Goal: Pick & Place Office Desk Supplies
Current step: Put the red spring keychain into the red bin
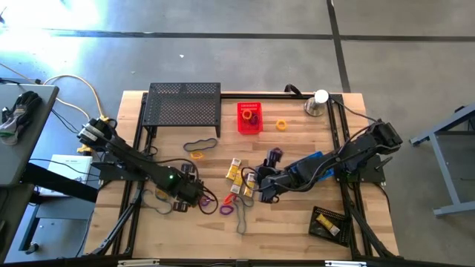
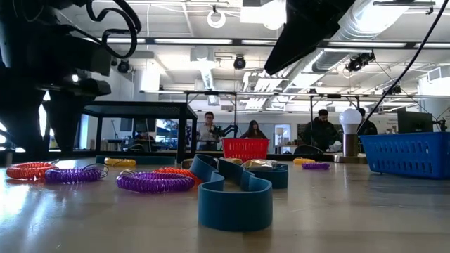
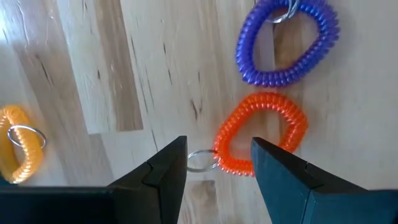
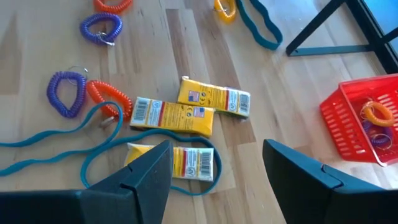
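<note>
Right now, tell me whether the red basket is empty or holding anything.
Not empty. The red basket sits upright on the table with an orange coil loop and something purple inside, seen in the right wrist view.

In the high view the left gripper (image 1: 202, 197) was too small and dark to show how its fingers stood, and the coils beside it merged into a blur. The right gripper (image 1: 261, 194) covered part of the yellow boxes (image 1: 237, 175) near the bench's middle. In the left wrist view the yellow coil (image 3: 18, 152) was cut off by the picture's edge. In the right wrist view the red basket (image 4: 365, 121) ran off the edge. In the low view the teal band (image 2: 235, 193) hid what lay behind it, and the people (image 2: 208, 131) beyond the bench were too small to tell apart.
</note>
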`<action>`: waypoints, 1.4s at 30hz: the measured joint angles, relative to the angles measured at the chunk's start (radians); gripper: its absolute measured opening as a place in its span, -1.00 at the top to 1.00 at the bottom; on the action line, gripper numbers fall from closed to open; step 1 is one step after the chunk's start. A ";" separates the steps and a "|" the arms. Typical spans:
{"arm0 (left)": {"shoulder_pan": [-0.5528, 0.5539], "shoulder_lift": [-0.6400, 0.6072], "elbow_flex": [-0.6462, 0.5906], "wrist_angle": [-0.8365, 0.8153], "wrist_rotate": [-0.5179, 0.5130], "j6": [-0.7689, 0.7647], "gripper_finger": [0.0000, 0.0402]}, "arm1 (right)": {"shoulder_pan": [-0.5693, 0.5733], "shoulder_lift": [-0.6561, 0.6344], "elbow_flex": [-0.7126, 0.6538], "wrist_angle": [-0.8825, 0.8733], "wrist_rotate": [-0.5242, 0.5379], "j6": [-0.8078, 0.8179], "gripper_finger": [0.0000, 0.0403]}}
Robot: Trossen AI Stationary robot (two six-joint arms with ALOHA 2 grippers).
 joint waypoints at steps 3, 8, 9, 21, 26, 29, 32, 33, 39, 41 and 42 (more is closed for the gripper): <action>0.000 0.000 -0.013 0.023 0.000 0.000 0.16 | 0.000 0.000 0.000 0.012 0.000 -0.001 -0.17; 0.000 0.000 -0.051 0.107 0.001 0.026 0.16 | 0.000 0.000 0.000 0.016 0.000 -0.002 -0.17; 0.000 0.000 -0.059 0.115 0.001 0.026 0.16 | 0.000 0.000 0.000 0.016 0.000 -0.001 -0.17; 0.035 -0.001 -0.101 0.146 0.086 -0.022 0.18 | 0.000 -0.001 0.000 0.020 0.000 -0.002 -0.17; 0.080 0.023 -0.117 0.151 0.164 -0.017 0.37 | 0.000 -0.001 0.000 0.030 0.000 -0.003 -0.17; 0.102 0.031 -0.119 0.155 0.193 0.007 0.57 | 0.000 -0.001 0.000 0.030 0.000 -0.010 -0.17; 0.107 0.032 -0.122 0.158 0.200 0.016 0.83 | 0.000 -0.001 0.000 0.031 -0.004 -0.020 -0.17; 0.107 0.033 -0.122 0.158 0.198 0.016 0.90 | 0.000 -0.001 0.000 0.032 -0.005 -0.020 -0.17; 0.100 -0.003 -0.111 0.137 0.185 0.010 0.96 | 0.000 -0.001 0.000 0.032 -0.005 -0.021 -0.17; 0.088 -0.028 -0.094 0.082 0.173 0.009 0.97 | 0.000 -0.001 0.000 0.032 -0.005 -0.021 -0.17; 0.081 -0.049 -0.082 0.043 0.161 0.008 0.98 | 0.000 -0.001 0.000 0.033 -0.005 -0.021 -0.17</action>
